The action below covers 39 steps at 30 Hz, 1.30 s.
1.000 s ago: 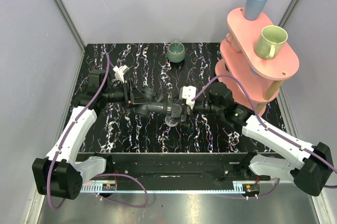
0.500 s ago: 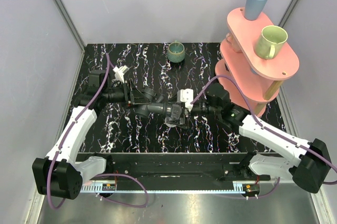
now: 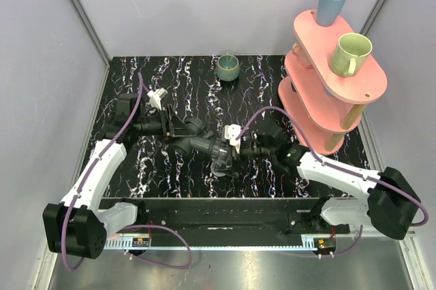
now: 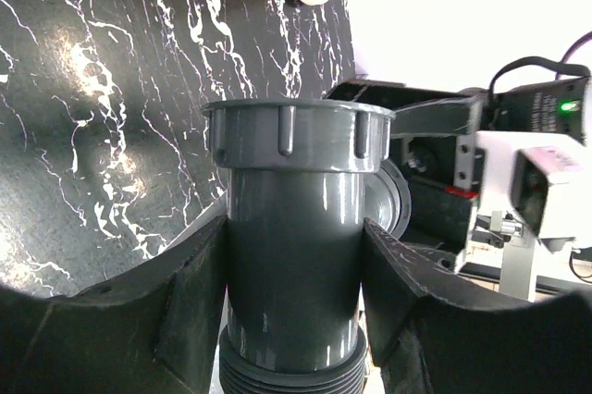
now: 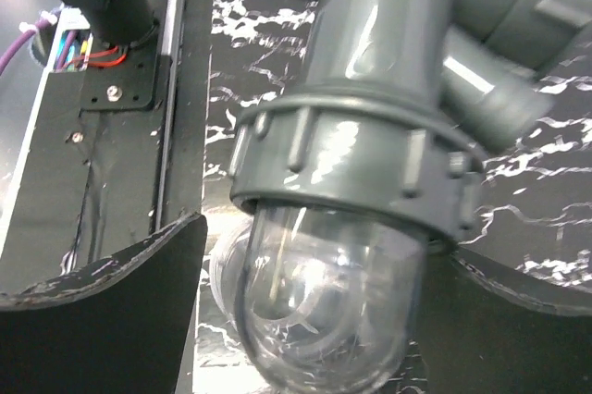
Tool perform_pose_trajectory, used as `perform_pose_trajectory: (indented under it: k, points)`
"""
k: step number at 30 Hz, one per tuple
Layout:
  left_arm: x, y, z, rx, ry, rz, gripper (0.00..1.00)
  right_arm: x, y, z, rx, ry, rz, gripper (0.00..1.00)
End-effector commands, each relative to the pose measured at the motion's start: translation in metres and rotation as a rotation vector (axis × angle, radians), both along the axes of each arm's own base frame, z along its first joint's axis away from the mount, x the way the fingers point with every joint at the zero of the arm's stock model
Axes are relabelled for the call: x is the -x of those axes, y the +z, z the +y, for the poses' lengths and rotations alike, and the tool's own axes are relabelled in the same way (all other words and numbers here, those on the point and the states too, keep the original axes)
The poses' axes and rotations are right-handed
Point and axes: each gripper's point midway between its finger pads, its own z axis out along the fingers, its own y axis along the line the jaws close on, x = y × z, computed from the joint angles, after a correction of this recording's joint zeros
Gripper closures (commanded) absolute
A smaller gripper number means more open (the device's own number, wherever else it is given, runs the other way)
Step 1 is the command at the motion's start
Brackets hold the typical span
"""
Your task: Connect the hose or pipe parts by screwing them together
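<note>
My left gripper is shut on the dark grey elbow pipe fitting, with both fingers pressed flat on its barrel below the ribbed collar. The fitting is held above the middle of the table. The clear connector sits as a see-through dome in a grey ribbed collar at the fitting's other end. My right gripper straddles that dome, open. Its left finger stands off the clear plastic and the right finger lies close beside it.
A small green cup stands at the back of the black marbled table. A pink tiered rack at the back right carries a blue cup and a pale green mug. The arm bases' black rail runs along the near edge.
The right arm has swung leftward and its jaws have opened around the clear connector. The fitting now tilts slightly. The left grip is unchanged.
</note>
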Motion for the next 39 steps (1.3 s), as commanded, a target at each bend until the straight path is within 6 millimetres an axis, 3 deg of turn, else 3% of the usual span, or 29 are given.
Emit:
perform_pose_trajectory:
  k: [1, 5, 11, 15, 19, 25, 28, 39]
  points:
    - [-0.002, 0.026, -0.007, 0.089, -0.024, -0.094, 1.00, 0.011, -0.003, 0.013, -0.016, 0.029, 0.034, 0.09]
    - [-0.005, 0.024, -0.006, 0.078, -0.014, -0.101, 1.00, -0.001, 0.003, 0.010, -0.007, -0.047, 0.019, 0.09]
    - [-0.011, 0.018, 0.000, 0.006, 0.012, -0.106, 1.00, -0.021, 0.035, -0.009, -0.022, -0.202, -0.060, 0.05]
    - [-0.012, 0.013, 0.002, -0.020, 0.018, -0.094, 1.00, -0.015, 0.069, -0.021, -0.057, -0.197, -0.151, 0.03]
    - [-0.013, 0.010, 0.002, -0.027, 0.025, -0.093, 1.00, -0.010, 0.101, -0.021, -0.092, -0.168, -0.186, 0.04]
    - [-0.009, 0.012, 0.003, -0.022, 0.024, -0.100, 1.00, 0.011, 0.107, -0.011, -0.126, -0.031, -0.172, 0.05]
    - [-0.007, 0.014, 0.002, -0.017, 0.020, -0.105, 1.00, 0.015, 0.100, -0.003, -0.118, 0.016, -0.152, 0.05]
    - [0.000, 0.029, -0.001, 0.027, 0.003, -0.118, 1.00, 0.012, 0.030, 0.012, 0.021, 0.024, -0.001, 0.08]
